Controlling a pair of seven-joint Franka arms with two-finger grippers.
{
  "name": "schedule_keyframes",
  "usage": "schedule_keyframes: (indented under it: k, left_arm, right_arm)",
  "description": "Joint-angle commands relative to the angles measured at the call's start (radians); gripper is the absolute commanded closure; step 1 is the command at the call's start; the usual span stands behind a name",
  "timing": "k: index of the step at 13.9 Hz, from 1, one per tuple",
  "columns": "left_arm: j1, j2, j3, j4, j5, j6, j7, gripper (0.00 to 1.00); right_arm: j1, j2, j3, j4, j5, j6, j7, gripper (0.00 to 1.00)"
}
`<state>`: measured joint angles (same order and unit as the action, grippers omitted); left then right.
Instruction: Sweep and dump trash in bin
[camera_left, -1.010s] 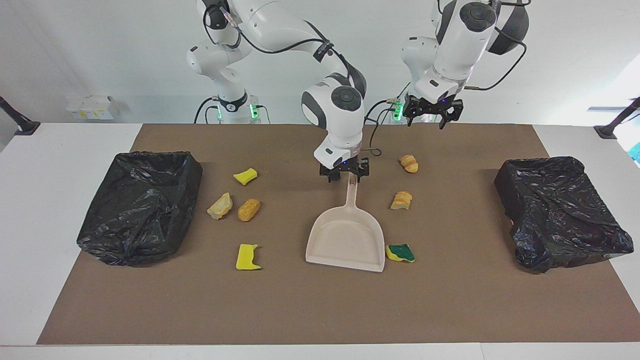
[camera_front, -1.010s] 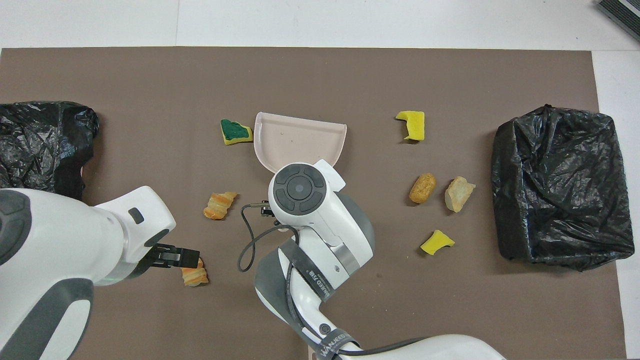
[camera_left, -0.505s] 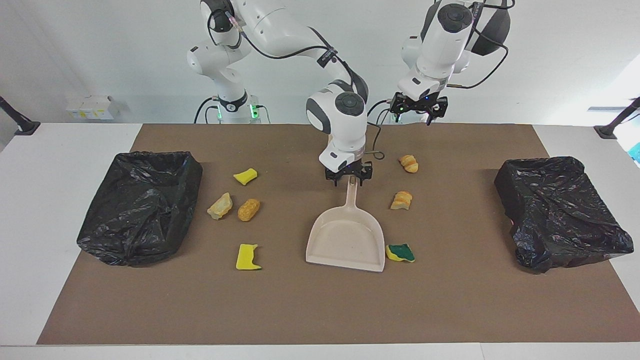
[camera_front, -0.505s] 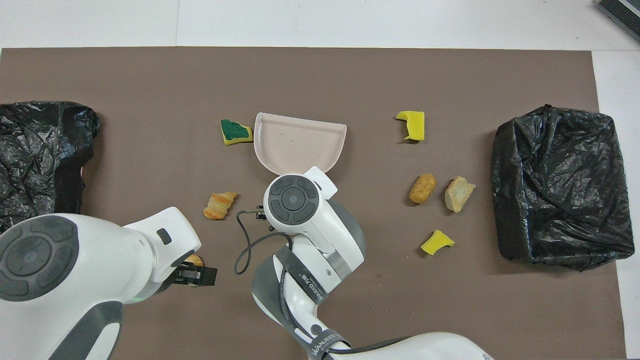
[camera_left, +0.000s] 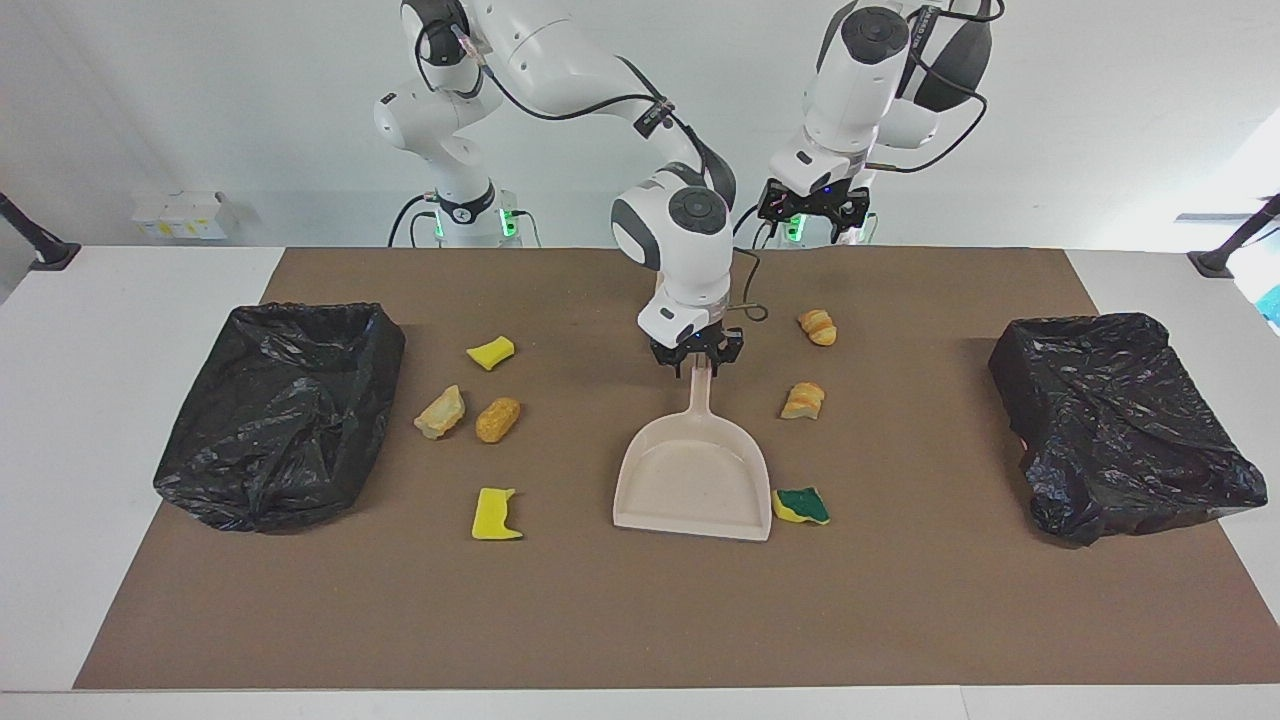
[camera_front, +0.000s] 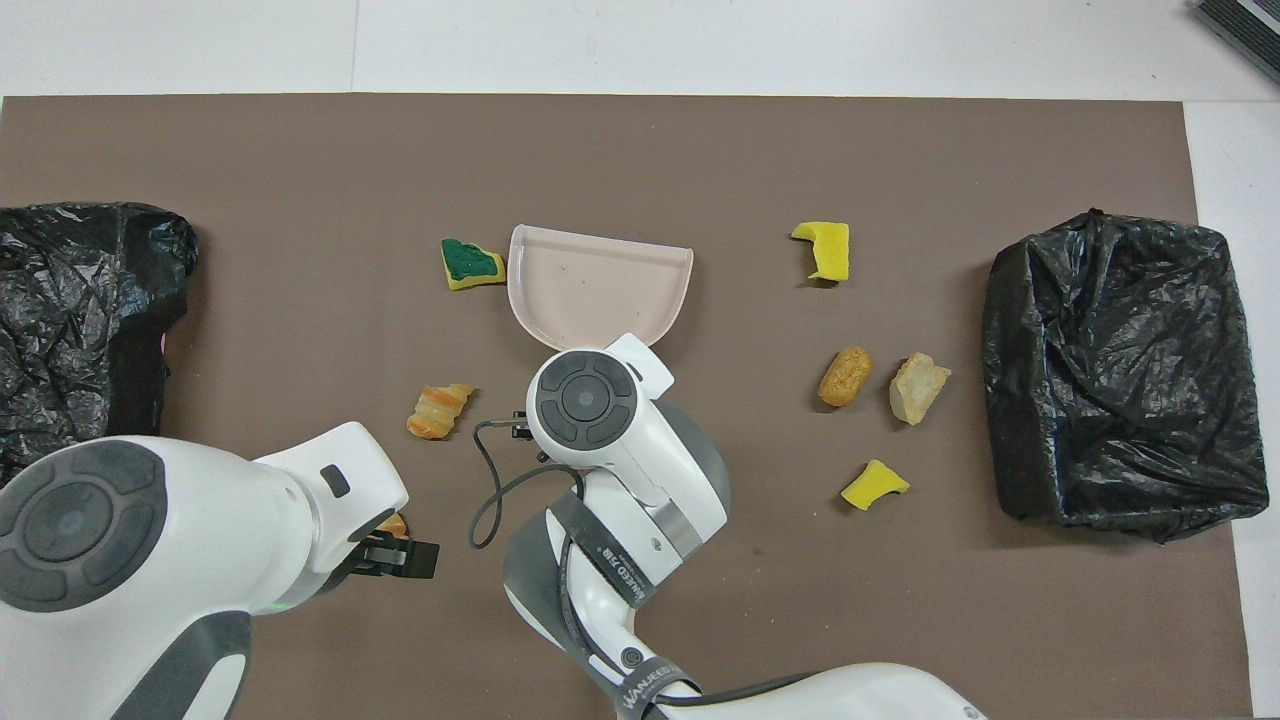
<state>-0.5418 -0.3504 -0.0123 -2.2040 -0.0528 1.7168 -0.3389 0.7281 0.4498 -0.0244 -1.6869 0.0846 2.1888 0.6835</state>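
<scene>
The beige dustpan lies flat mid-mat, handle toward the robots; it also shows in the overhead view. My right gripper is open, low over the handle's end with a finger on each side. My left gripper is open, empty and raised over the mat's edge nearest the robots. The trash lies scattered: a yellow-and-green sponge touching the pan's corner, two bread lumps, two yellow sponge pieces, a tan lump and an orange lump. No brush is in view.
Two bins lined with black bags stand on the brown mat: one at the right arm's end, one at the left arm's end. In the overhead view my left arm covers most of one bread lump.
My left gripper has sunk a little and drawn back toward the robots. My right gripper has turned and settled squarely over the dustpan handle. The trash has not moved.
</scene>
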Motion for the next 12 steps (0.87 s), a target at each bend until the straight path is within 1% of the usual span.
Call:
schedule_keyframes:
  k: [1,3,4,5,6,7,8,9,10,11,12]
  left_arm:
    - [-0.050,-0.044,0.014,-0.063,-0.007,0.041,-0.041,0.00]
    - [-0.079,-0.050,0.014,-0.085,-0.007,0.059,-0.089,0.00]
    - [-0.095,-0.055,0.014,-0.094,-0.007,0.070,-0.110,0.00]
    - [-0.102,-0.056,0.014,-0.100,-0.007,0.075,-0.123,0.00]
    - [-0.110,-0.058,0.014,-0.105,-0.007,0.078,-0.124,0.00]
    - [-0.110,-0.062,0.014,-0.112,-0.007,0.082,-0.124,0.00]
    - [-0.110,-0.068,0.014,-0.118,-0.007,0.087,-0.124,0.00]
    - [-0.110,-0.070,0.014,-0.124,-0.007,0.089,-0.124,0.00]
    - [-0.125,-0.070,0.014,-0.134,-0.007,0.096,-0.129,0.00]
    - [-0.148,-0.070,0.014,-0.141,-0.007,0.110,-0.156,0.00]
    - [-0.167,-0.070,0.014,-0.149,-0.007,0.119,-0.188,0.00]
  right_arm:
    - [-0.009,0.000,0.003,0.003,-0.006,0.023,-0.058,0.60]
    - [-0.016,0.000,0.003,0.004,-0.002,0.026,-0.126,0.60]
    - [-0.029,0.001,0.003,0.006,-0.002,0.034,-0.159,0.62]
    - [-0.039,0.003,0.003,0.004,-0.002,0.046,-0.189,0.80]
    - [-0.041,0.003,0.003,0.006,0.000,0.048,-0.217,0.94]
    - [-0.042,0.004,0.003,0.006,0.001,0.048,-0.231,0.96]
    - [-0.049,0.006,0.003,0.006,0.000,0.048,-0.246,0.96]
    - [-0.052,0.007,0.001,0.006,0.000,0.048,-0.268,0.92]
    - [-0.053,0.007,0.003,0.006,0.001,0.048,-0.298,0.76]
    - [-0.061,0.009,0.003,0.006,0.001,0.048,-0.315,0.65]
    - [-0.065,0.009,0.003,0.006,-0.002,0.048,-0.328,0.62]
